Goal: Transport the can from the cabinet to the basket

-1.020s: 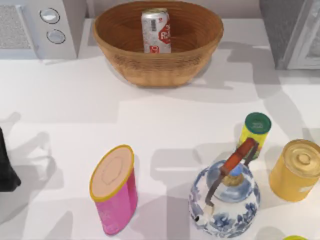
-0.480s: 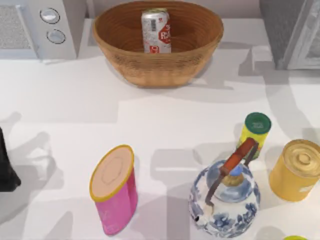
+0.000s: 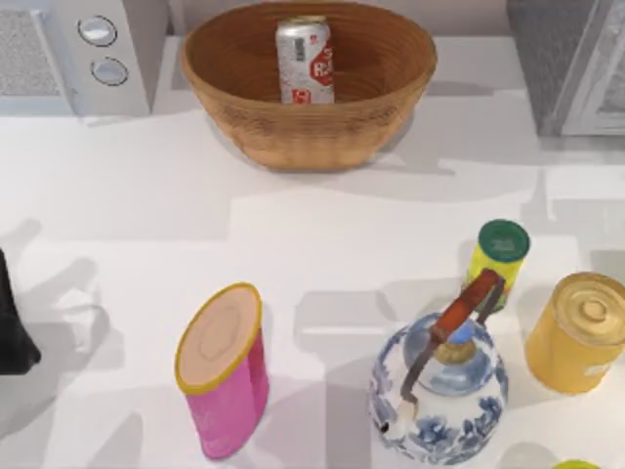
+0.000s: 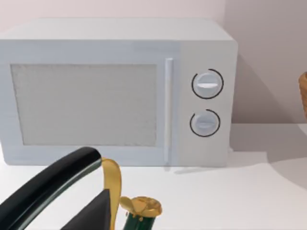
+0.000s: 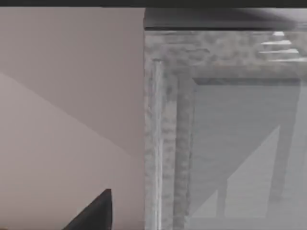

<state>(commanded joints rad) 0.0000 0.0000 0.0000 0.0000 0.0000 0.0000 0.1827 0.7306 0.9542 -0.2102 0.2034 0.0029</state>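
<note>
The can (image 3: 305, 61), silver with a red label, stands upright inside the brown wicker basket (image 3: 293, 132) at the back middle of the table. No gripper touches it. The grey speckled cabinet (image 3: 562, 68) stands at the back right. In the right wrist view its framed panel door (image 5: 230, 153) is close ahead, with a dark part of my right gripper (image 5: 96, 213) low in front of the wall to its left. The left wrist view faces the microwave, with the basket's rim (image 4: 303, 96) at its border.
A light grey microwave (image 3: 68, 54) stands at the back left. Near the front are a pink canister (image 3: 225, 371), a blue-and-white kettle (image 3: 439, 391), a green-lidded yellow tube (image 3: 498, 259) and a yellow tin (image 3: 578, 332). A black shape (image 3: 12, 327) sits at the left edge.
The shadows beside the cabinet have slid off to the right. The can, the basket and the other objects have not moved.
</note>
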